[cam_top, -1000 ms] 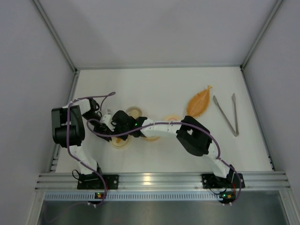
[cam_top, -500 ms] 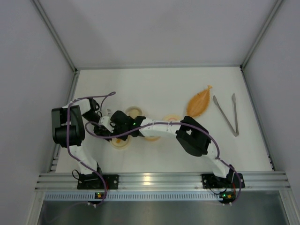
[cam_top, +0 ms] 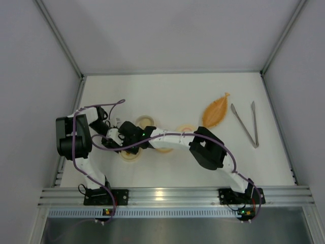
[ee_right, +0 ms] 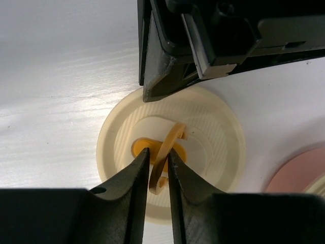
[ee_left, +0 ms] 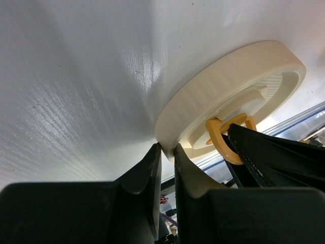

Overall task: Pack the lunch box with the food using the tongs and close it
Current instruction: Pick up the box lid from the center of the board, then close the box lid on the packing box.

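Note:
A round cream lunch box lid (cam_top: 131, 155) (ee_right: 216, 129) lies on the white table, with an upright orange ring handle (ee_right: 171, 140) (ee_left: 217, 144) at its centre. My left gripper (ee_left: 167, 148) (cam_top: 116, 138) is shut on the lid's outer rim (ee_left: 175, 129). My right gripper (ee_right: 157, 152) (cam_top: 129, 144) straddles the ring handle; its jaws stand slightly apart, with a thin gap on one side. The silver tongs (cam_top: 245, 124) lie untouched at the far right. The food is hidden or out of view.
An orange leaf-shaped dish (cam_top: 214, 112) lies left of the tongs. Other round cream pieces (cam_top: 145, 121) (cam_top: 185, 128) sit behind and beside the arms. A pinkish round piece (ee_right: 299, 170) lies close to the lid. Grey walls enclose the table.
My right gripper's jaws have eased apart around the ring handle. My right wrist has shifted slightly over the lid. The left gripper's hold on the rim is unchanged.

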### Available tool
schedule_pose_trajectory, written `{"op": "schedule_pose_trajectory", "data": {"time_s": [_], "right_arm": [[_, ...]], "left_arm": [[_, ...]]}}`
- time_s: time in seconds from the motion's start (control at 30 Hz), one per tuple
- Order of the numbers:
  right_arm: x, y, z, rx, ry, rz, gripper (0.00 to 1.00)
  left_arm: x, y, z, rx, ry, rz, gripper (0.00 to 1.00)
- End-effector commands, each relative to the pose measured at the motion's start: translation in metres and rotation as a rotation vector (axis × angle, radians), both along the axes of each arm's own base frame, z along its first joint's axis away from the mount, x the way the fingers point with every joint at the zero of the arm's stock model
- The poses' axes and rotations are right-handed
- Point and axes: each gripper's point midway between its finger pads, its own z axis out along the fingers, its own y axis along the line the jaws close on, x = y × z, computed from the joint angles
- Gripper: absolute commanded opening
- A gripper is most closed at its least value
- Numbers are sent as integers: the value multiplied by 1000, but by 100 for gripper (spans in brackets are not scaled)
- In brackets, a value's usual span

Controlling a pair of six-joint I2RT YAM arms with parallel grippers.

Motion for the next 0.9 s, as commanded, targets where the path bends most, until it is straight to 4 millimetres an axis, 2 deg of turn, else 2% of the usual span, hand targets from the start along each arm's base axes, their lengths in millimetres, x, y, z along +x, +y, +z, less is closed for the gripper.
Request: {"op": "schedule_pose_trajectory", "data": {"time_s": [0.0,0.23,0.37,0.4,0.43,0.47,0.53,0.57,0.6,0.67,0.73,0.77,0.83,0.87], "right_arm": [[-29,-9,-22,-92,60,46,18],[-23,-5,-13,-79,44,32,0],[-20,-6,7,-58,34,32,0],[-22,-8,19,-46,32,38,0],[-25,-8,26,-34,40,53,0],[-28,-9,45,-7,33,67,0],[-36,-15,58,6,52,98,0],[-36,-17,77,33,36,110,0],[-39,-21,80,32,37,116,0],[-44,-32,99,39,34,141,0],[-46,-42,110,41,38,157,0],[-46,-50,126,64,24,157,0],[-46,-61,140,74,6,172,0],[-44,-71,158,102,-15,173,0]], "left_arm": [[34,9,-7,39,-157,-15,0],[36,10,-4,43,-171,-11,2],[42,12,7,44,-214,-2,32],[43,13,13,45,-232,3,46],[46,16,18,46,-253,10,52],[49,18,23,45,-273,11,57],[53,23,41,15,-321,37,75],[59,26,51,9,-357,39,81],[63,27,63,-11,-397,46,90],[69,36,82,-26,-453,58,98],[71,40,101,-60,-510,75,98],[74,42,109,-65,-537,80,98],[76,44,120,-68,-580,86,98],[76,44,123,-70,-591,81,98]]}}
